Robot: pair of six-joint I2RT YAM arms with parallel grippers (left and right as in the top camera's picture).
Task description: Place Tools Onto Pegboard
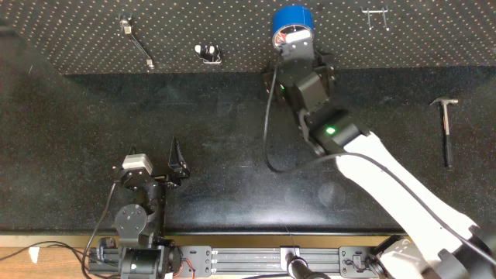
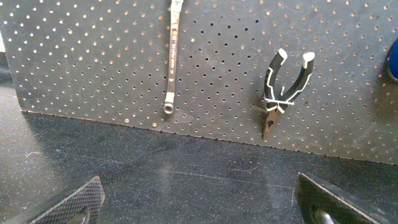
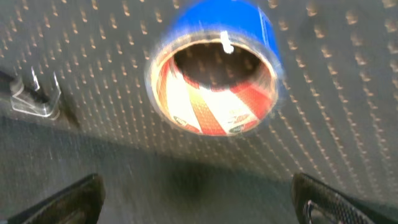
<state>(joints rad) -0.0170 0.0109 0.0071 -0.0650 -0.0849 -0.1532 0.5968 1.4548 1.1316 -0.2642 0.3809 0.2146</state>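
Observation:
A blue tape roll [image 1: 293, 22] hangs on the pegboard [image 1: 77, 31], its hollow core over a metal peg [image 3: 227, 45]. My right gripper [image 1: 298, 48] sits just in front of the tape roll [image 3: 214, 68], open, with both fingertips [image 3: 65, 202] apart from it and nothing between them. A wrench [image 1: 136, 43] and black-and-white pliers [image 1: 208, 53] hang farther left on the board. A hammer [image 1: 446, 128] lies on the black table at the right. My left gripper [image 1: 177, 159] is held up in the air near its base, open and holding nothing, facing the wrench [image 2: 171, 59] and pliers [image 2: 283, 87].
A bare wire hook [image 1: 376, 17] sticks out of the board at the upper right. The black-and-white pliers hang beside the tape. The right arm's cable [image 1: 269, 139] loops over the black table [image 1: 217, 124].

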